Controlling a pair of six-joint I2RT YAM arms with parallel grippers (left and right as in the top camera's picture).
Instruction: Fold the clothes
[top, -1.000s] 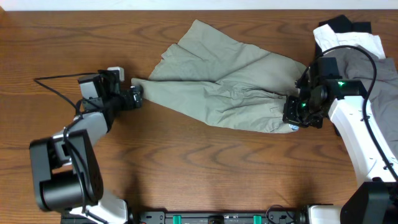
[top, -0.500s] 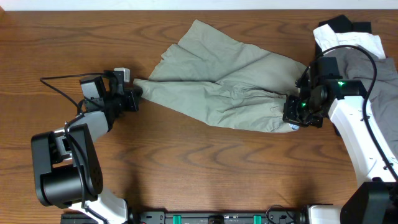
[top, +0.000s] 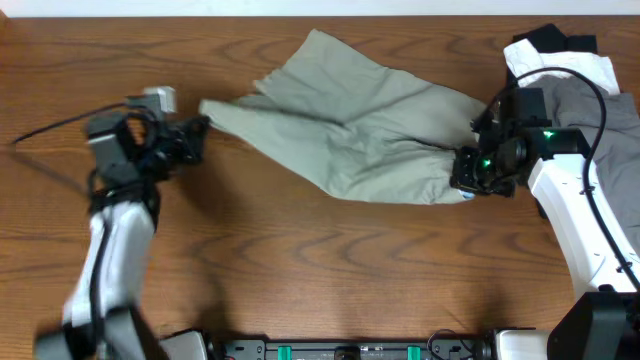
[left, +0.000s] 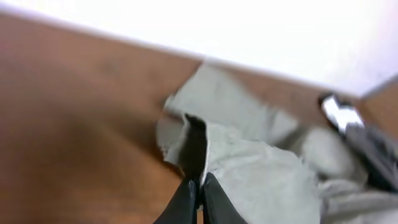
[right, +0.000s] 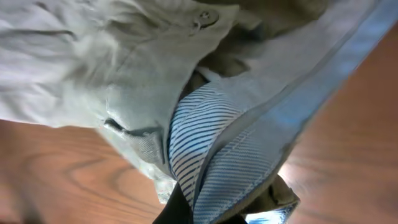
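The left gripper (top: 196, 134) pinched a leg hem of the shorts (top: 350, 130), its fingers closed on the cloth. The shorts lay across the middle of the table (top: 300, 260), stretched between both arms. The right gripper (top: 468, 178) clamped the waistband below the button (right: 204, 17). Other garments (top: 575, 75) lay piled far right.

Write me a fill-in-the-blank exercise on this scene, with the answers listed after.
The left gripper pinches one ___ of the shorts. The right gripper grips their ___ end. The lining near the button is ___. The pile of other garments lies beside the ___ arm.
Answers: leg; waistband; striped; right.
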